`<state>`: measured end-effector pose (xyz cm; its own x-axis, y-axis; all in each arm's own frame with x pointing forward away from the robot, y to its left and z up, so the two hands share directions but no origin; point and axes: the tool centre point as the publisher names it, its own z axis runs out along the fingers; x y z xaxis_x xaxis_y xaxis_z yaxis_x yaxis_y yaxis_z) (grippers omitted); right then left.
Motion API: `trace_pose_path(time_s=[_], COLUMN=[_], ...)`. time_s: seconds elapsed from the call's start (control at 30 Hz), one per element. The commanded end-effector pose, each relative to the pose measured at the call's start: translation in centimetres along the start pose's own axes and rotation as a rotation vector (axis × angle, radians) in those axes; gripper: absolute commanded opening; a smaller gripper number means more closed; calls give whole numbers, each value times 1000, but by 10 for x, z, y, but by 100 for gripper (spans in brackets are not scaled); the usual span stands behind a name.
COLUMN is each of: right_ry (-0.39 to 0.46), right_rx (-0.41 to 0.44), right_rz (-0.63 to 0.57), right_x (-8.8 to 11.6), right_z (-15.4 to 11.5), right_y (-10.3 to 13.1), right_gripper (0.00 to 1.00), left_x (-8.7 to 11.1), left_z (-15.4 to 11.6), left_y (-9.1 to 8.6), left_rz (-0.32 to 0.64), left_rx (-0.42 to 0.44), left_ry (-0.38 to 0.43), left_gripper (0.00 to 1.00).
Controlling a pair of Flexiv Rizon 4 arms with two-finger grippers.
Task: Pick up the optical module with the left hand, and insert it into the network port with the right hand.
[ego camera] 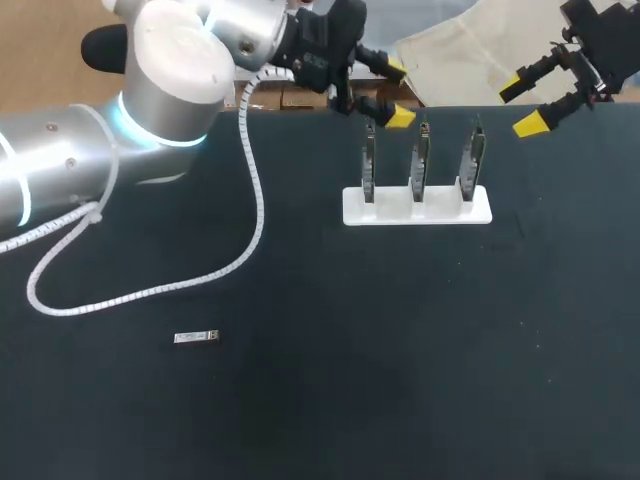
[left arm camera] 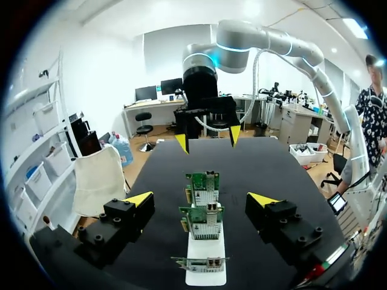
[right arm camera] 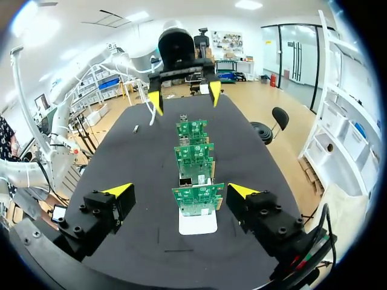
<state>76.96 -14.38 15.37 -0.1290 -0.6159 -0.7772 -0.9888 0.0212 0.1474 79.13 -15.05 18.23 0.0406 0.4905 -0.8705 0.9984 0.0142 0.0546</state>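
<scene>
Head view: the optical module (ego camera: 196, 337) lies flat toward the left edge of the table (ego camera: 330, 400), well apart from both grippers. Left gripper (ego camera: 397, 92) and right gripper (ego camera: 520, 106) hang spread and empty by the far edge, near the white stand (ego camera: 417, 208) of network cards (ego camera: 421, 160).

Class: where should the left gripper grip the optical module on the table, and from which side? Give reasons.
Grip the optical module across its long sides near the middle, coming straight down. It is a slim bar lying flat on the table, so its narrow width probably suits the left gripper's fingers.
</scene>
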Motion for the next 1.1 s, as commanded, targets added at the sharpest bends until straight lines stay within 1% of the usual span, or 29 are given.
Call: trace_pose_path(time_s=[0.03, 0.13, 0.2, 0.27, 0.47, 0.6, 0.77, 0.83, 0.87, 0.9, 0.97, 1.0, 1.1], right_ry=[0, 0, 0, 0, 0, 0, 0, 0, 0, 0, 0, 0, 0], right_rx=[-1, -1, -1, -1, -1, -1, -1, -1, -1, -1, -1, -1, -1], right_rz=[0, 0, 0, 0, 0, 0, 0, 0, 0, 0, 0, 0, 0], right_x=[0, 0, 0, 0, 0, 0, 0, 0, 0, 0, 0, 0, 0], right_z=[0, 0, 0, 0, 0, 0, 0, 0, 0, 0, 0, 0, 0], right_y=[-1, -1, -1, -1, -1, -1, -1, -1, -1, -1, -1, -1, -1], right_gripper=[100, 100, 100, 100, 100, 100, 100, 100, 100, 100, 100, 100, 100], left_x=[-7, -9, -7, -3, 27, 44, 63, 72, 76, 80, 84, 83, 83], left_z=[-25, -45, -58, -71, -111, -139, -165, -172, -175, -177, -178, -176, -176], left_y=[-10, -13, -17, -22, -43, -59, -77, -85, -88, -91, -95, -95, -95], left_rz=[17, 34, 50, 67, 46, 11, -30, -25, -27, -24, -18, 9, 9], left_rx=[-43, -75, -96, -115, -186, -226, -248, -235, -234, -232, -224, -222, -222], left_ry=[2, 22, 74, 146, 278, 327, 384, 415, 416, 398, 395, 360, 360], left_gripper=[100, 100, 100, 100, 100, 100, 100, 100, 100, 100, 100, 100, 100])
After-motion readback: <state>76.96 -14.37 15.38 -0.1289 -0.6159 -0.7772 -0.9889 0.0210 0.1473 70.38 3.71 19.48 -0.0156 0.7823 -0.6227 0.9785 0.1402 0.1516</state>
